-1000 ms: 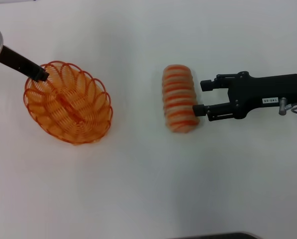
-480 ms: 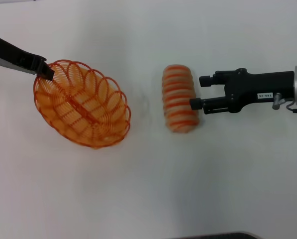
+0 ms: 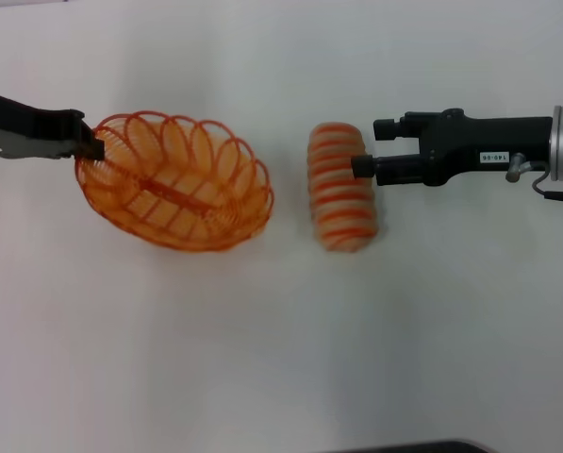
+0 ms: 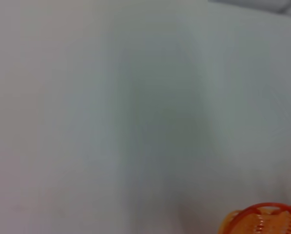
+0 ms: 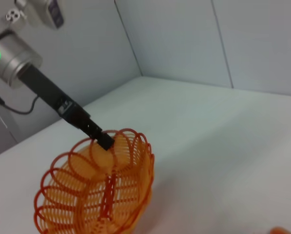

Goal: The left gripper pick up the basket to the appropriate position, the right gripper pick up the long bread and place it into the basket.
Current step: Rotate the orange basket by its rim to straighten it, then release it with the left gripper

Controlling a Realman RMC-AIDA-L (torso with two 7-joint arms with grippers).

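The orange wire basket [image 3: 173, 184] is at the left of the head view, tilted, with its long side turned across the table. My left gripper [image 3: 88, 142] is shut on its left rim. The right wrist view shows the same grip, with the gripper [image 5: 104, 140] on the basket's far rim [image 5: 99, 190]. A bit of the rim also shows in the left wrist view [image 4: 264, 219]. The long bread [image 3: 342, 187], tan with orange-red stripes, lies on the table right of the basket. My right gripper [image 3: 372, 146] is open at the bread's upper right side, one fingertip [image 3: 361, 167] above the loaf.
The white table [image 3: 281, 340] spreads on all sides. A dark edge [image 3: 404, 446] shows at the bottom of the head view. Grey wall panels [image 5: 184, 34] stand behind the table in the right wrist view.
My left gripper has carried the basket to the right and turned it, so it now lies closer to the bread. My right gripper has moved left and up to the bread and rotated.
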